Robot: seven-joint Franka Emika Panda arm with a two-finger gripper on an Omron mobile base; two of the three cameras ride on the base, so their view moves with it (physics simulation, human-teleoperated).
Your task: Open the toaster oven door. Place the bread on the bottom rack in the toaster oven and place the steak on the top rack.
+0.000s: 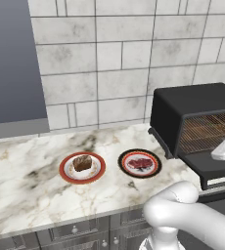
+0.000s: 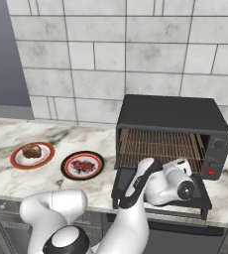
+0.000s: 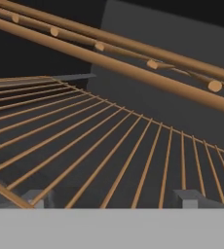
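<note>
- Toaster oven (image 2: 173, 111): a matte-black box at centre right of the right base view and at the right edge of the left base view, standing on the marble counter (image 1: 31, 166) against the tiled wall.
- Toaster oven door (image 2: 205, 201): folded down flat in front of the oven mouth, so the cavity lies exposed; my wrist and hand sit above it.
- Racks: wire grids fill the oven mouth in both base views. In the hand view the bottom rack (image 3: 109, 151) fans out across the lower half of the frame, and the bars of the top rack (image 3: 133, 63) slant across the upper half.
- My pincer (image 3: 114, 199): its two finger tips rise at the bottom of the hand view, one at lower left and one at lower right, spread wide with nothing between them; they point into the oven cavity just above the bottom rack.
- Bread (image 1: 82, 162): a dark brown chunk on a white plate with a red rim (image 1: 65, 173), left of centre in the left base view and at far left in the right base view.
- Steak (image 1: 140, 163): a red slab on a white plate with a dark rim (image 1: 125, 155), just right of the bread's plate and left of the oven; the two plates stand near each other but apart.
- My arm: its white body rises from the lower right of the left base view and bends towards the oven.
</note>
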